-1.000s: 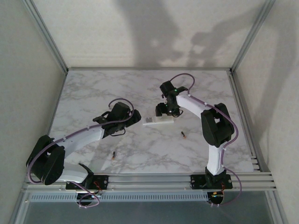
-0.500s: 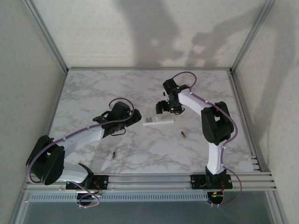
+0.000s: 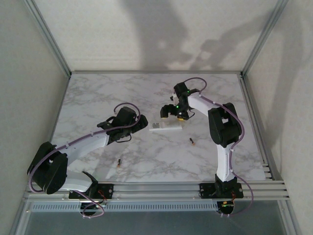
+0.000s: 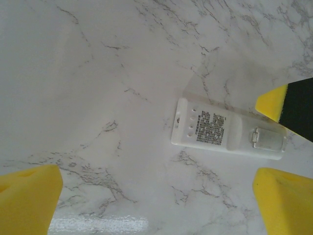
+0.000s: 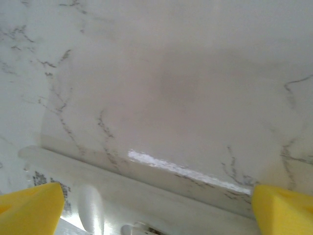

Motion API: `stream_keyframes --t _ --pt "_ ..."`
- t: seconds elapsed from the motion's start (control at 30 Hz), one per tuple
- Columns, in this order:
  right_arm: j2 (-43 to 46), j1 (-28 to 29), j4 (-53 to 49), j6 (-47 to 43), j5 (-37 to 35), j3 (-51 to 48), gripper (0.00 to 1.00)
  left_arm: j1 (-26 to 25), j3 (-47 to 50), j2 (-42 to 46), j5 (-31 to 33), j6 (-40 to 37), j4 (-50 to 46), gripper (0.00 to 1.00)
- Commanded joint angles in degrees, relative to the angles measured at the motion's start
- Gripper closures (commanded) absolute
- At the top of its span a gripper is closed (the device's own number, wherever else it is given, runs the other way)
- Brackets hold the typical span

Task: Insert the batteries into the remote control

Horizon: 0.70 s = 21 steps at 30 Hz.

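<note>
Right gripper is coming down over the remote control, jaws wide, empty; left gripper wide just beside it; remote control lies back-up; 2 batteries loose, well apart; pinching 1 off-centre could roll it away.

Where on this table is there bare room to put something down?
Bare: the far left corner of the table, behind the left gripper, and the near middle, between the left battery and the right battery. Crowded: the centre, where the right gripper hangs by the remote control.

Lab rig: aluminium frame, marble-print tabletop.
</note>
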<state>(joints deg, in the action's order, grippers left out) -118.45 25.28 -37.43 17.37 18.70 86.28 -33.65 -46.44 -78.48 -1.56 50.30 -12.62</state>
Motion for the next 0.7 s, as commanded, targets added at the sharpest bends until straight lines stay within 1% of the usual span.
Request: stream_keyframes --t 0.0,0.13,0.27,0.33,0.5,0.53,0.6,0.67 --pt "3.4 0.3 0.8 1.3 3.7 -3.8 0.01 0.3 -0.4 1.0 0.8 -0.8 -0.6 0.00" --pt "7.5 1.5 2.4 3.0 3.5 -9.2 0.02 0.3 -0.3 0.7 0.8 -0.7 -0.2 0.01" --pt "11.4 3.6 2.8 4.8 1.6 -13.1 0.03 0.4 -0.3 0.3 0.5 -0.8 0.1 0.01" --pt "12.8 4.7 2.9 5.5 1.1 -14.3 0.03 0.4 -0.2 0.3 0.5 -0.7 0.2 0.01" --pt "14.3 7.8 0.9 5.6 -2.7 -14.4 0.04 0.3 0.3 0.6 0.0 -0.5 0.5 0.00" --pt "14.3 8.3 0.4 5.4 -3.5 -14.1 0.05 0.4 0.3 0.7 0.0 -0.6 0.5 0.01" --pt "14.3 9.6 -1.7 4.8 -9.2 -12.8 0.07 0.4 0.6 1.1 0.1 -0.5 0.4 0.00" --pt "14.0 10.4 -3.1 3.3 -13.4 -11.3 0.14 0.4 0.9 1.6 0.2 -0.5 0.4 0.00"
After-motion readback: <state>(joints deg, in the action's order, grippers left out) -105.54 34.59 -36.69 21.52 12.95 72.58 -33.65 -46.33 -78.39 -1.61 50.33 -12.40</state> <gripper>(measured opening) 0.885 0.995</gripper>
